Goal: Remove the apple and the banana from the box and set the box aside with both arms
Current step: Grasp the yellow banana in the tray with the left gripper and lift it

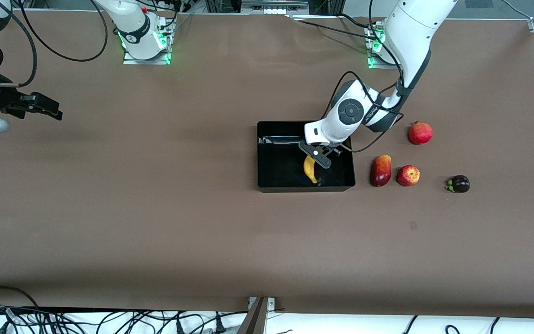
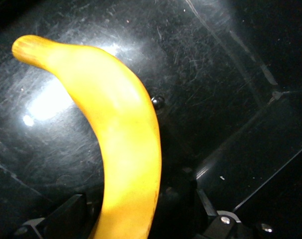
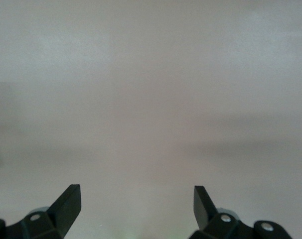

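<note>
**Banana pick under way, apple already out**

I see the box [image 1: 267,157] mid-table holding only the banana [image 1: 310,169], near its camera-side wall. My left gripper [image 1: 319,160] is down inside, fingers [image 2: 66,211] spread wide either side of the banana, gripping nothing; next I close and lift. The right gripper [image 3: 136,206] waits open over bare table. The apple [image 1: 408,176] sits outside, toward the left arm's end.
</note>
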